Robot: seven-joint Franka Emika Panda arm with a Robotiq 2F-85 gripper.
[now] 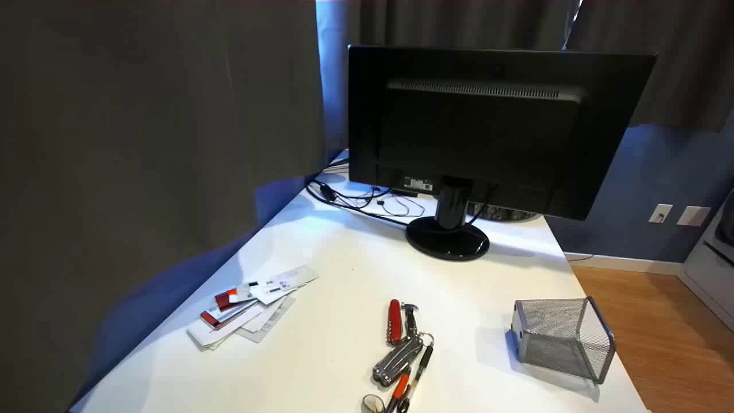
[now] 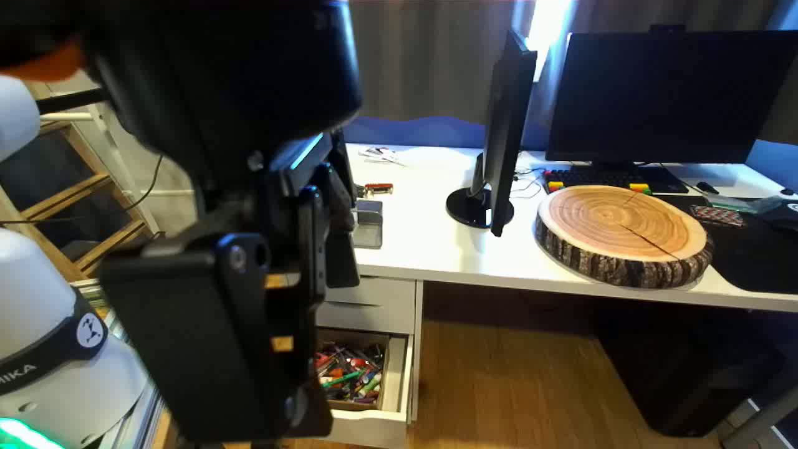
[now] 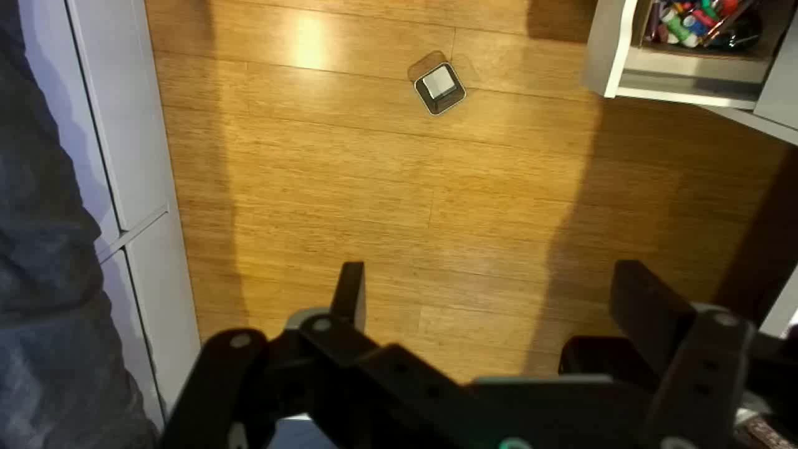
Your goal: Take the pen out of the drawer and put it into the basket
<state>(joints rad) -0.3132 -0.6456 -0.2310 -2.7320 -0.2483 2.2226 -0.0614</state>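
You're on the reach, by the look of it, nothing picked up yet. The white desk spans an exterior view, its edge above your target, so mind that on the way down. The black monitor stands on the desk, well apart from the job; the wood-look slab, over right, shouldn't bother you. Now the drawer, pulled out below the desk at near left: that's where the next move goes. Your tool hangs near left, fingers spread wide, nothing between them, hiding part of the drawer in an exterior view; the wrist view puts the drawer off to the far right, so swing across before you drop. Next your basket: near right on the desk in an exterior view, and I can't be sure which way its mouth faces. Left of it, a silver multitool. And the green pen, thin, lying among jumbled pens and markers in the drawer: straddle it, narrow gently, don't nip its neighbours.
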